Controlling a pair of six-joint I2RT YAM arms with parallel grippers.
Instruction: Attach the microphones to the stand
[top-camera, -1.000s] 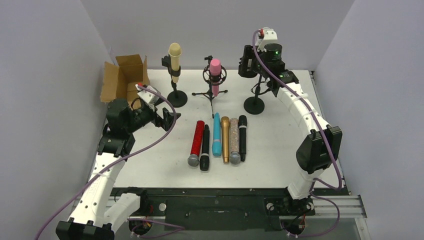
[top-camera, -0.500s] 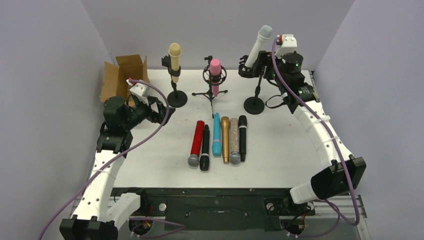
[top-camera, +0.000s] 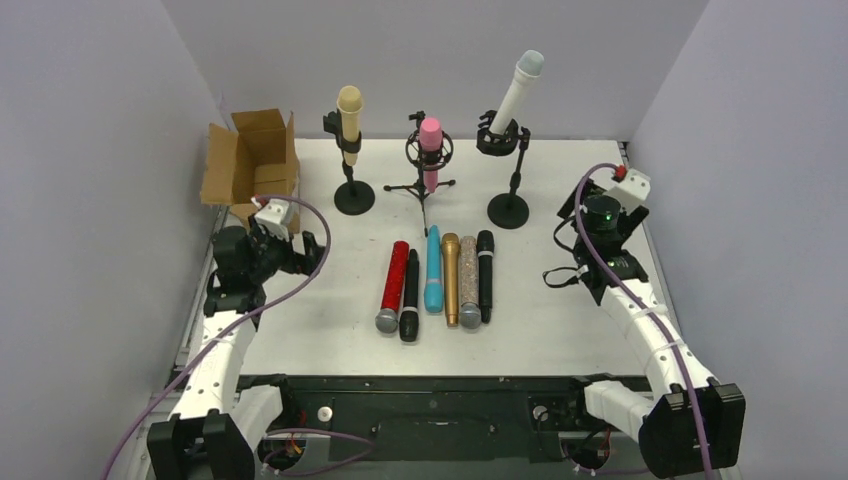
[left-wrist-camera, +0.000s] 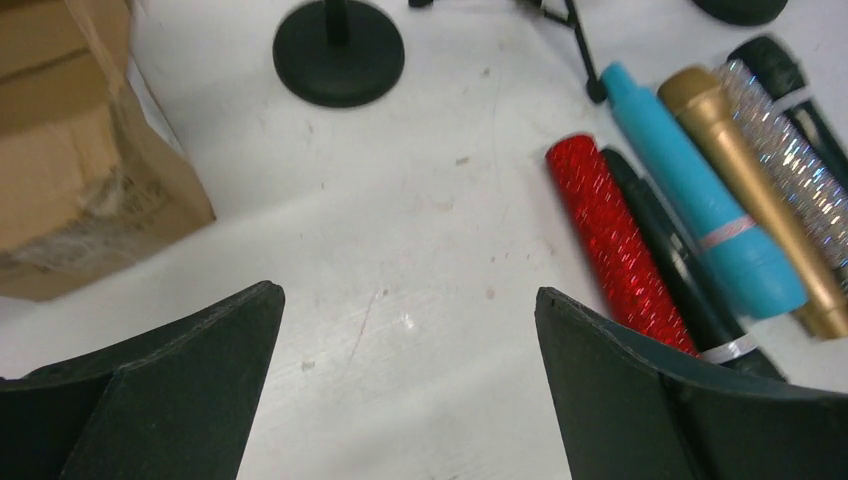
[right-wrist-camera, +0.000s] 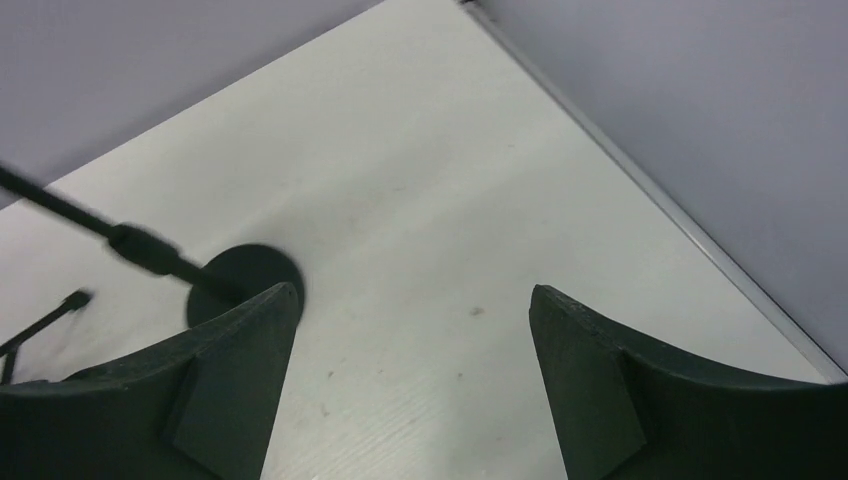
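Showing white mic (top-camera: 518, 88) tilted in stand (top-camera: 508, 211), mic row (top-camera: 433, 272) lying flat, left gripper (left-wrist-camera: 410, 300) wide, empty, right gripper (right-wrist-camera: 412, 298) wide, empty

No legible text, brand, number or sign on the microphones (top-camera: 433, 270), stands (top-camera: 508, 210) or cardboard box (top-camera: 240, 165).

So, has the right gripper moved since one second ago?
Yes. The right gripper pulled back from the clip of the black round-based stand, coming nearer and rightward of its base, leaving the white grey-headed microphone in the clip.
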